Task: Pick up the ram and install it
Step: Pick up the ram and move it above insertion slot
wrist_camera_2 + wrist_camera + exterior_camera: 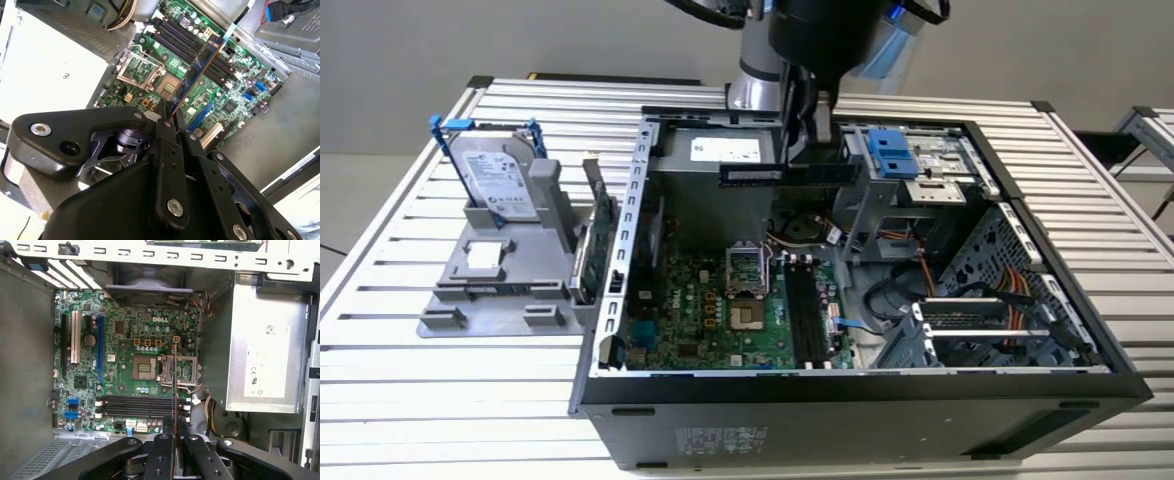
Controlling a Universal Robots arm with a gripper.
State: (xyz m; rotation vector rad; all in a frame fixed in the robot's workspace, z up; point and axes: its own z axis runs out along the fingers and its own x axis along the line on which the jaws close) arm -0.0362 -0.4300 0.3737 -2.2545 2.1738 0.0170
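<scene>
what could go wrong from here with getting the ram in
1. The gripper holds the ram above the board, crosswise to the memory slots. Lowered at this angle it would probably not seat and might knock the board.
2. The grip is a pinch on a thin stick, so it could tilt or slip under pressing force.
3. The loose wires beside the slots could snag.

Case (854, 415): you have it open, lying on the slatted table (400, 400);
Motherboard (707, 310): green, flat inside the case;
Hard drive (496, 178): silver, blue rails, upright in grey stand (487, 285), exterior view's left of your case
</scene>
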